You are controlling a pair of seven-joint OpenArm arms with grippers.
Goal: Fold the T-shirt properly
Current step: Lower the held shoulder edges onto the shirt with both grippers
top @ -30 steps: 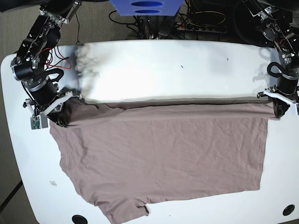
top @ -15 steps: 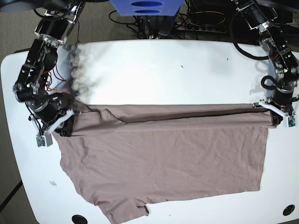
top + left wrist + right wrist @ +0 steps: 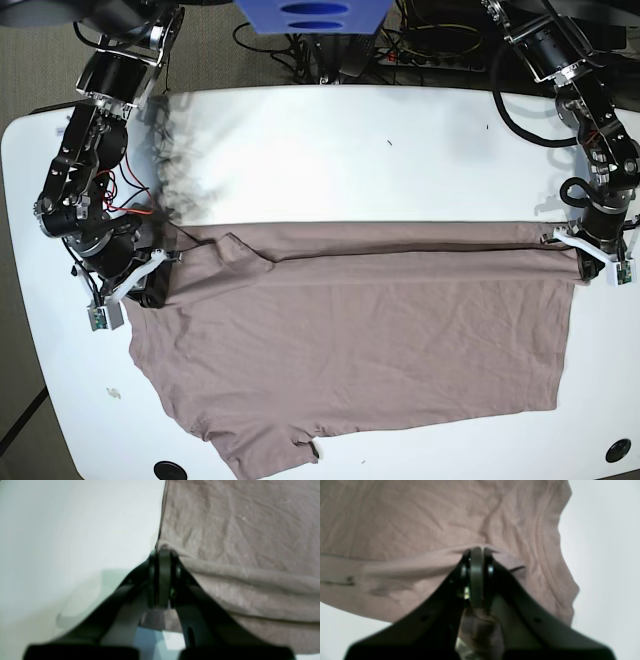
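The taupe T-shirt (image 3: 360,340) lies across the white table (image 3: 330,150), its far edge folded over toward the front along a long crease. My left gripper (image 3: 588,258), on the base view's right, is shut on the shirt's right corner. In the left wrist view the closed gripper (image 3: 162,552) pinches the shirt (image 3: 237,542) at its edge. My right gripper (image 3: 148,292), on the base view's left, is shut on the shirt near the sleeve. In the right wrist view the closed gripper (image 3: 476,551) pinches a ridge of the shirt (image 3: 420,522).
A blue object (image 3: 310,15) and cables (image 3: 430,45) lie beyond the table's far edge. Black round holes sit at the table's front corners (image 3: 170,468). The table's far half shows bare white surface.
Both grippers have moved toward the front with the shirt's edge held, carrying the fold line further forward. More bare table shows behind the shirt.
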